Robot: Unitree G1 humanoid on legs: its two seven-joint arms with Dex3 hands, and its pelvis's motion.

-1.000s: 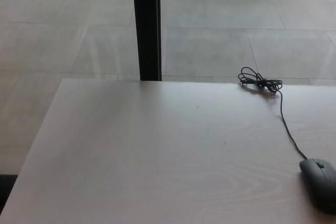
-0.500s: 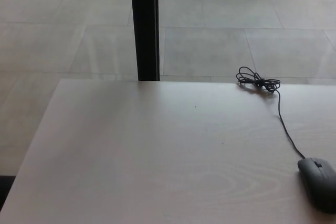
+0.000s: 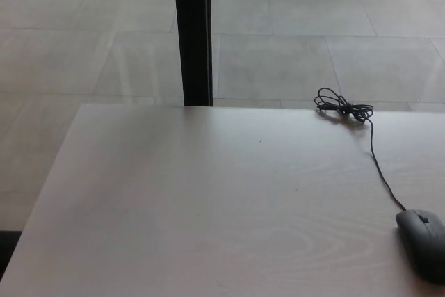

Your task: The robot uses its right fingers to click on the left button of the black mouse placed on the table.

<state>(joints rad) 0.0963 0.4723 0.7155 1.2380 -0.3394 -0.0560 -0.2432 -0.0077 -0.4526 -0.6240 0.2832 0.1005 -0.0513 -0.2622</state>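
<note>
The black mouse (image 3: 423, 243) lies on the pale wooden table (image 3: 208, 206) at the far right, partly cut off by the picture's right edge. Its scroll wheel faces away from me. A thin black cable (image 3: 379, 165) runs from its front towards the table's far edge and ends in a tangled bundle (image 3: 343, 109). Neither of my hands shows in the head view.
A black vertical post (image 3: 192, 33) stands behind the table's far edge, left of centre. Grey floor tiles (image 3: 292, 33) lie beyond the table. The table's left edge runs diagonally towards the lower left corner.
The whole picture has shifted by a few pixels, so the camera moved slightly. The mouse and cable have kept their places on the table.
</note>
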